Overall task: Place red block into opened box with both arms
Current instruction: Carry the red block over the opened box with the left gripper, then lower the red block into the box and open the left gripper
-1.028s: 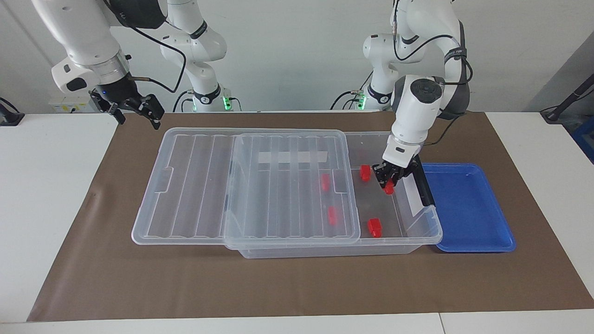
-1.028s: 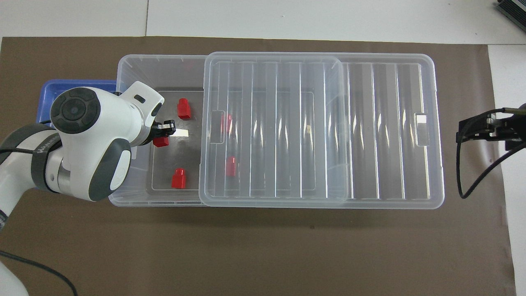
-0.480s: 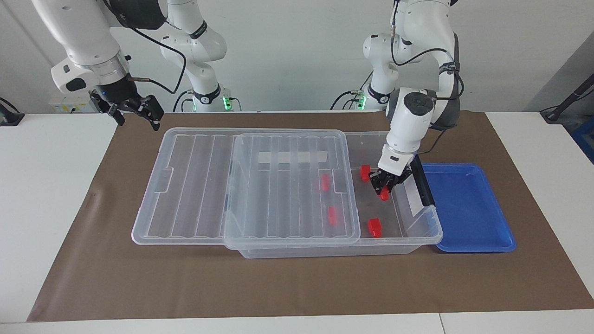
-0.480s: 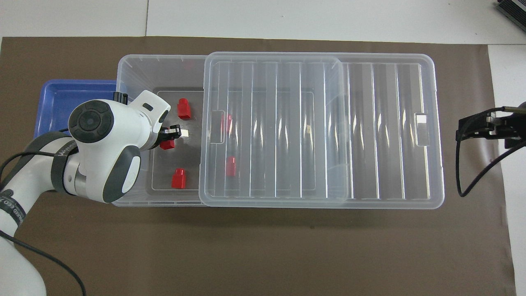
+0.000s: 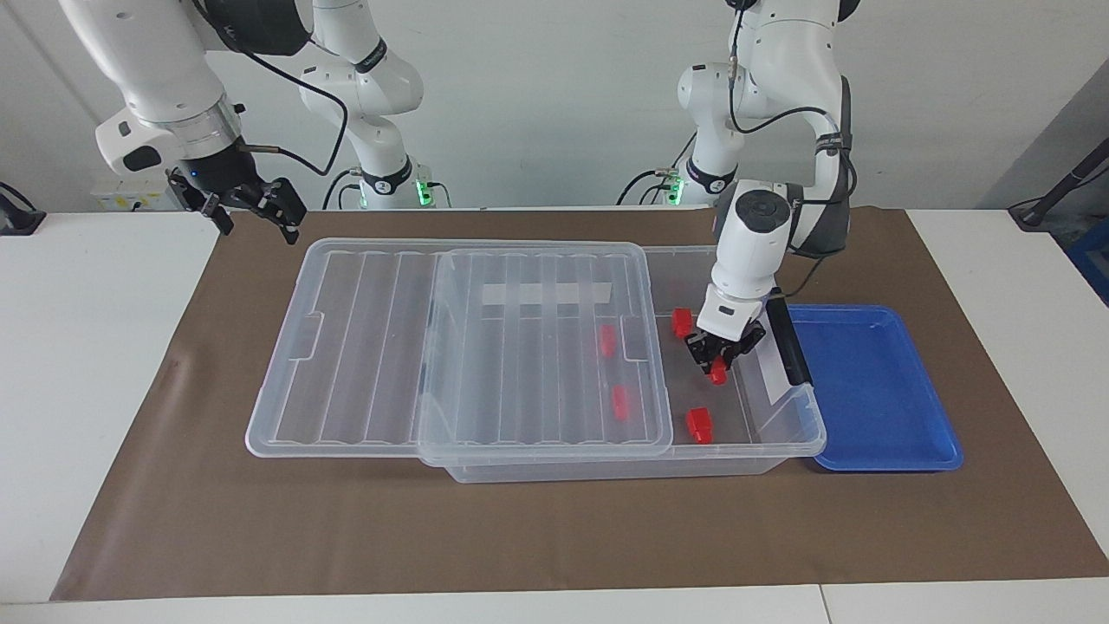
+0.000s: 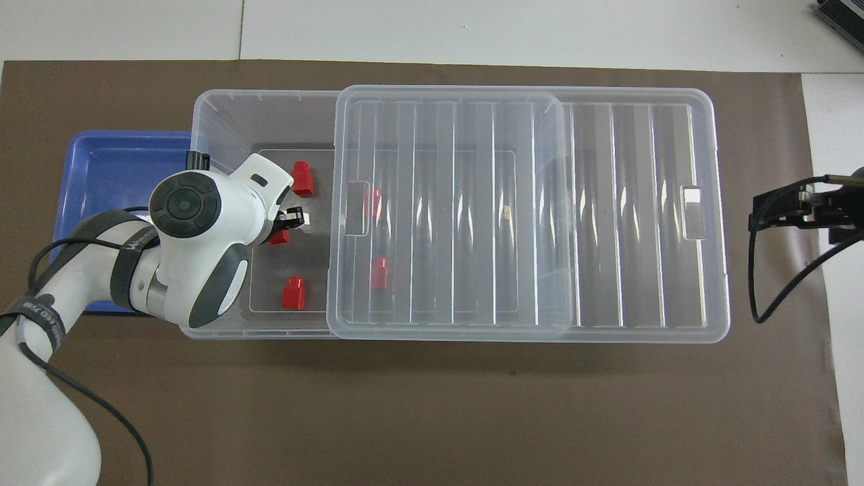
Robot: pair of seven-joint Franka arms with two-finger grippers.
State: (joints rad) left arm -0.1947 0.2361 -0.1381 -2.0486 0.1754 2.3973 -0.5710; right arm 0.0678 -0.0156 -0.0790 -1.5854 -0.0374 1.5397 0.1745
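Note:
The clear box (image 5: 801, 414) lies on the brown mat, its ribbed lid (image 5: 485, 347) slid toward the right arm's end, so the end by the left arm stands open. My left gripper (image 5: 716, 362) hangs low inside that open end, shut on a small red block (image 5: 717, 373). From overhead the same red block (image 6: 278, 237) peeks out under the left gripper (image 6: 283, 226). Two more red blocks (image 5: 682, 322) (image 5: 698, 423) rest on the box floor, and two others (image 5: 606, 341) show through the lid. My right gripper (image 5: 256, 206) waits open, raised over the mat's corner beside the lid.
A shallow blue tray (image 5: 875, 390) sits against the box's open end, toward the left arm's end of the table. The box's black handle bar (image 5: 787, 342) stands close to the left gripper. The brown mat (image 5: 554, 529) spreads under everything.
The left gripper has sunk lower into the box with the red block and shifted a little toward the lid. The right arm has not moved.

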